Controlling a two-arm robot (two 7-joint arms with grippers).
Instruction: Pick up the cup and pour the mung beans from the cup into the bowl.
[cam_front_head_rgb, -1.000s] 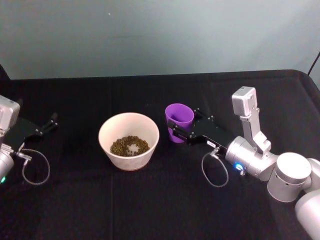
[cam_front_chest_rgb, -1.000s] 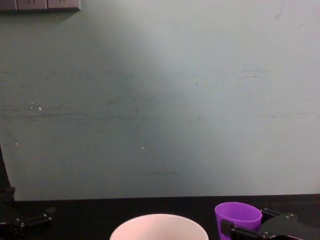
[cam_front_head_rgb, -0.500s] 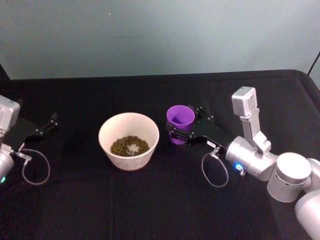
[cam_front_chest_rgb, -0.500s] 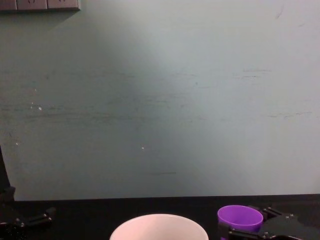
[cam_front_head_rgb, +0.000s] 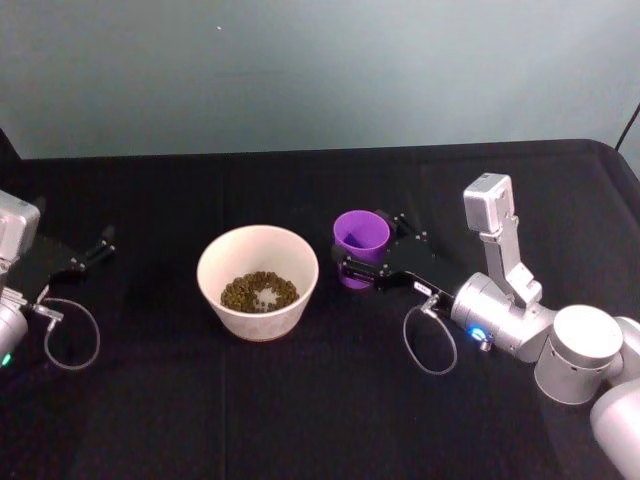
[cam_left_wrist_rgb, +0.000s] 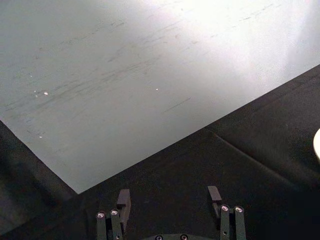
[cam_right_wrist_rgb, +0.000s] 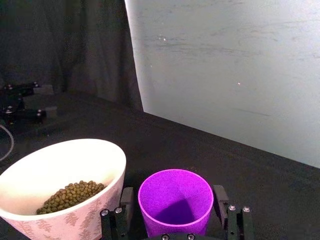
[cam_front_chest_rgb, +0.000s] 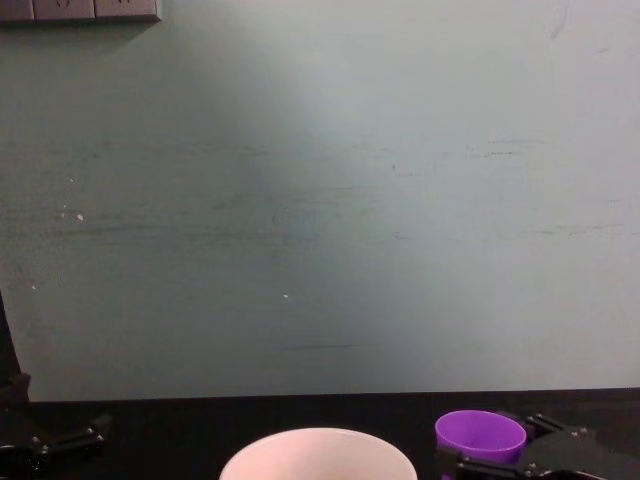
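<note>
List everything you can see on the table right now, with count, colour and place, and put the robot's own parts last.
cup: one, bright purple, upright on the table to the right of the bowl, between the right gripper's fingers; the right wrist view shows no beans inside.
bowl: one, white, wide, near the table's centre.
mung beans: one small heap, green-brown, in the bottom of the bowl.
table: one, covered in black cloth, running back to the wall.
wall: one, pale grey-green, behind the table.
left gripper: one, black, open, parked at the table's left edge, away from the bowl.
right gripper: one, black on a silver arm, a finger on each side of the cup.
</note>
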